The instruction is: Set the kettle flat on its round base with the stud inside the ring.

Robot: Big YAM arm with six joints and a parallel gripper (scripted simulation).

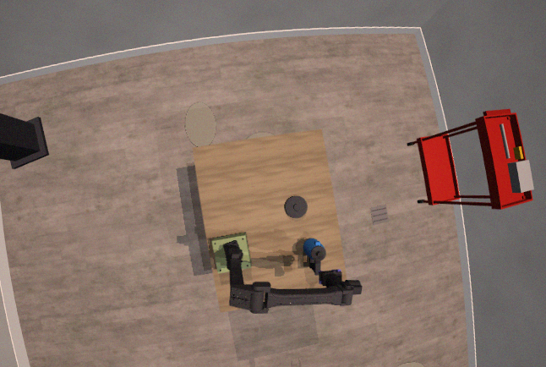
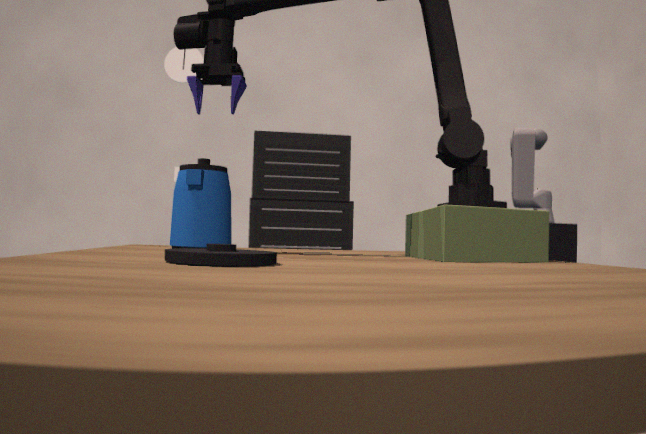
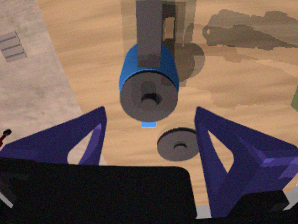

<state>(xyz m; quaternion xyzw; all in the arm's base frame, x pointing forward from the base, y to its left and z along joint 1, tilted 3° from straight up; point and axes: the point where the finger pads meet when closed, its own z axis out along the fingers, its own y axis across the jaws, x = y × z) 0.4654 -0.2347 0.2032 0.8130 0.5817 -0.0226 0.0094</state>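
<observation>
The blue kettle (image 1: 313, 249) with a dark lid stands upright on the wooden table, near its right edge; it also shows in the side view (image 2: 200, 204) and the wrist view (image 3: 149, 86). Its dark handle (image 3: 152, 30) points away from the base. The round black base (image 1: 295, 206) lies flat with its stud up, apart from the kettle, and shows in the side view (image 2: 220, 255) and the wrist view (image 3: 178, 144). My gripper (image 2: 216, 95) is open and empty, high above the kettle's lid and pointing down; its fingers frame the kettle in the wrist view (image 3: 149, 116).
The arm's green mount block (image 2: 480, 232) sits at the table's edge (image 1: 230, 253). Black slatted crates (image 2: 302, 189) stand behind the table. A red cart (image 1: 477, 160) stands on the floor well off to the right.
</observation>
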